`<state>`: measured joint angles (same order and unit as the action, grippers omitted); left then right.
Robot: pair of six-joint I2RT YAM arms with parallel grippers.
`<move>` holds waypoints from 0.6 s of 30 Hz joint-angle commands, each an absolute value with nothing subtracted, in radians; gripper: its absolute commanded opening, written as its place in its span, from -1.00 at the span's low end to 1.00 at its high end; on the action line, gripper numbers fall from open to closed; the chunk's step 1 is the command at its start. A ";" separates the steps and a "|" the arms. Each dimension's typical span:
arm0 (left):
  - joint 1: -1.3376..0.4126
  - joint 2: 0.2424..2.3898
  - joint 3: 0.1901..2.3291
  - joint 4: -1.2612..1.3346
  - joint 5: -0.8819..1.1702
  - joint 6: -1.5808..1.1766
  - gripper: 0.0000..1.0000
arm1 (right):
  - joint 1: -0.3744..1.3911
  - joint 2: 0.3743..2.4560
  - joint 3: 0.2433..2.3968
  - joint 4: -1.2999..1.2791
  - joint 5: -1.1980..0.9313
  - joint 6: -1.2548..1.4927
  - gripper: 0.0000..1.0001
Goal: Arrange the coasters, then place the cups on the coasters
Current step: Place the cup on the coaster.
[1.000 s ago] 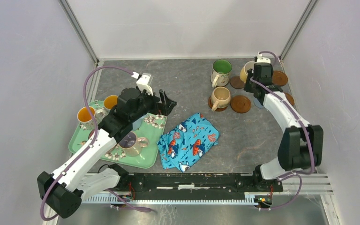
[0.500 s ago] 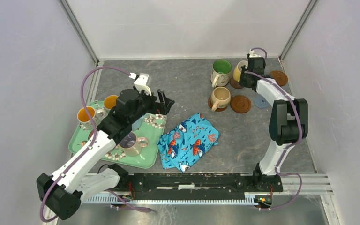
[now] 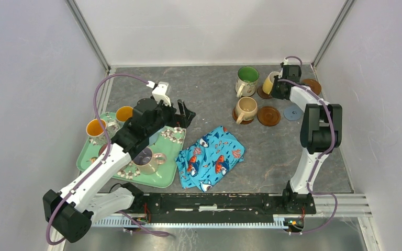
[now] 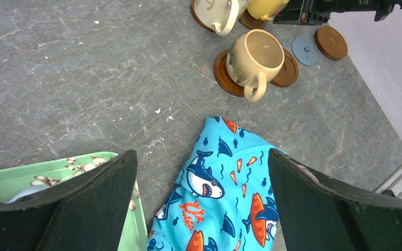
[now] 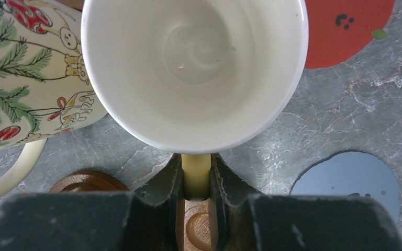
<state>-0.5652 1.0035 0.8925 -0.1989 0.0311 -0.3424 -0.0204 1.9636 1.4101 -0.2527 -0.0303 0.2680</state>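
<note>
My right gripper (image 3: 279, 87) is shut on the handle (image 5: 196, 175) of a yellow cup (image 3: 269, 82), which is tilted above a brown coaster (image 3: 263, 93). The cup's pale inside (image 5: 193, 68) fills the right wrist view. Beside it stands a cream cup with a green inside (image 3: 247, 78). A beige cup (image 3: 247, 108) sits on a brown coaster (image 4: 224, 78). Bare coasters lie nearby: brown (image 3: 268, 115), blue-grey (image 3: 293, 112), brown (image 3: 312, 86) and red (image 5: 345, 26). My left gripper (image 3: 186, 112) hangs open and holds nothing above the tray's right edge.
A green floral tray (image 3: 162, 175) at the left carries several cups, two of them orange-lined (image 3: 96, 127) and one lilac-lined (image 3: 145, 157). A blue fish-print cloth (image 3: 213, 157) lies crumpled in the middle. Walls close in on the left, back and right.
The right arm's elbow swung up and back toward the corner. The yellow cup shifted slightly left, beside the green-lined cup. The left arm barely moved.
</note>
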 commanded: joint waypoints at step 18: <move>-0.569 1.017 0.891 -0.153 0.038 -0.291 0.99 | -0.040 2.074 1.611 -0.240 -0.112 0.283 -1.00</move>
